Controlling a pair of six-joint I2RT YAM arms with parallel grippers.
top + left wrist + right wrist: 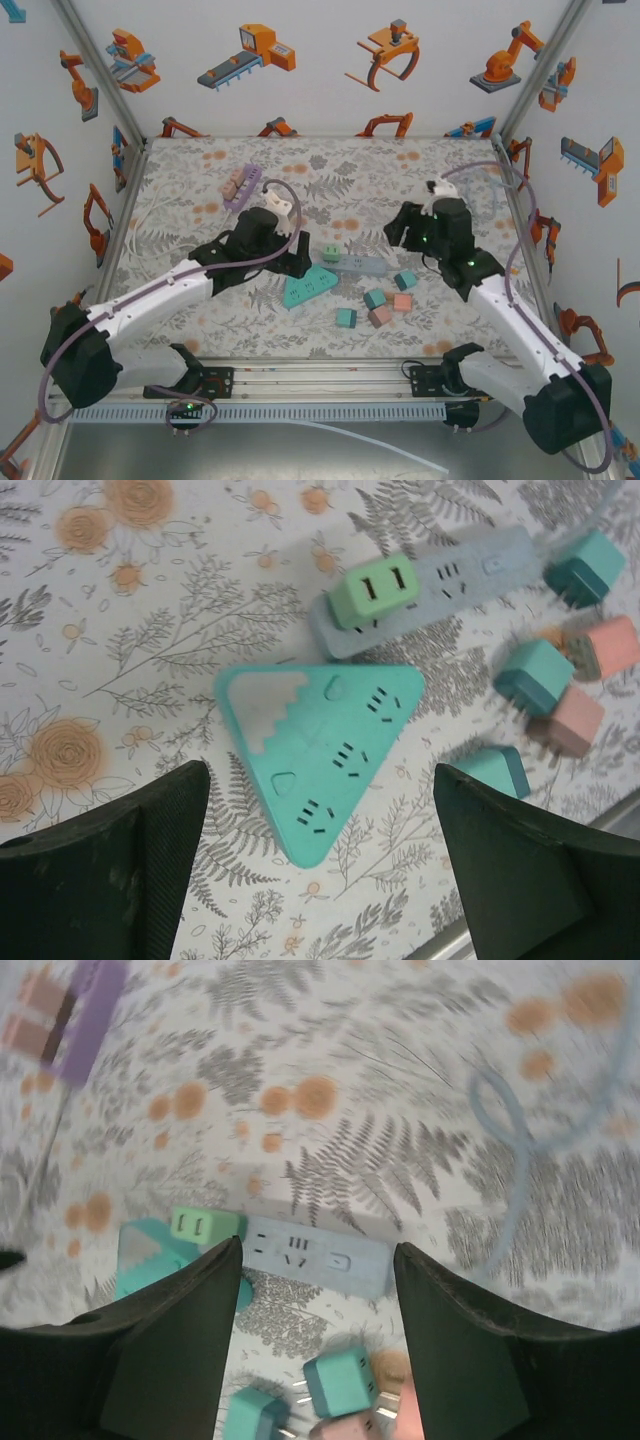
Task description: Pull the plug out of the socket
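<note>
Green plug [378, 590] is seated upright at the left end of the grey strip [470, 580], laid left-right; bare desk [400, 190] is noted beyond; left tool [320, 770] and right tool [318, 1250] are seen released.

Open tablecloth [400, 190] beyond the grey strip [365, 265]; teal triangle socket [307, 288] and loose plugs [374, 298] close along its near side.

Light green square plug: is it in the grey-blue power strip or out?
In. The light green square plug sits seated at one end of the grey-blue power strip.
</note>
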